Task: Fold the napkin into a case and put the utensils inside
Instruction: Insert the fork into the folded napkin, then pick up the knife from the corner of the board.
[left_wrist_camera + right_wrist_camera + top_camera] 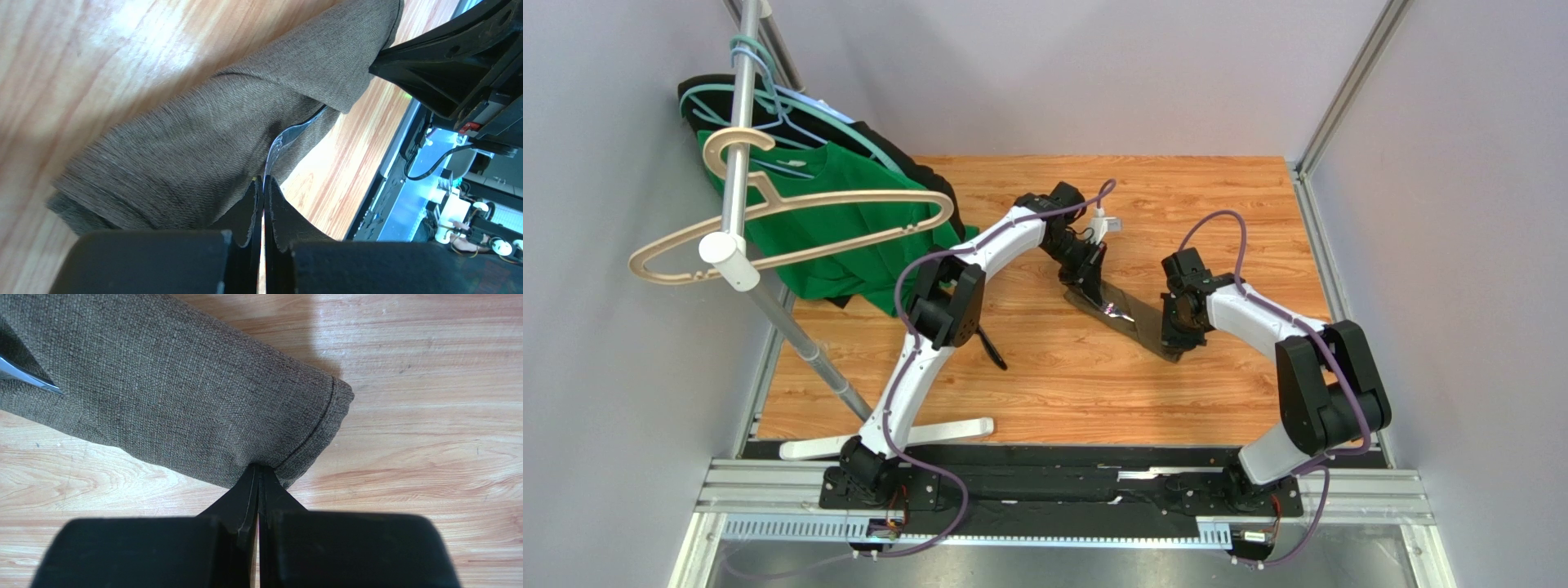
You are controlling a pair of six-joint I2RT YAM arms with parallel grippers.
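Note:
The olive-brown napkin (1127, 316) lies folded as a narrow case on the wooden table between my two grippers. My left gripper (1087, 282) is at its far left end. In the left wrist view the left gripper (264, 181) is shut on a thin silvery utensil (287, 136) whose far end runs under a fold of the napkin (202, 135). My right gripper (1179, 337) is at the case's near right end. In the right wrist view the right gripper (258, 470) is shut on the napkin's hemmed edge (184, 392). A silvery utensil tip (27, 375) shows at the left.
A green shirt (836, 227) and a black garment (913, 172) hang on hangers from a metal rack (734, 184) at the back left. The rack's white foot (916, 435) lies near the left arm. A slim dark piece (993, 347) lies on the table.

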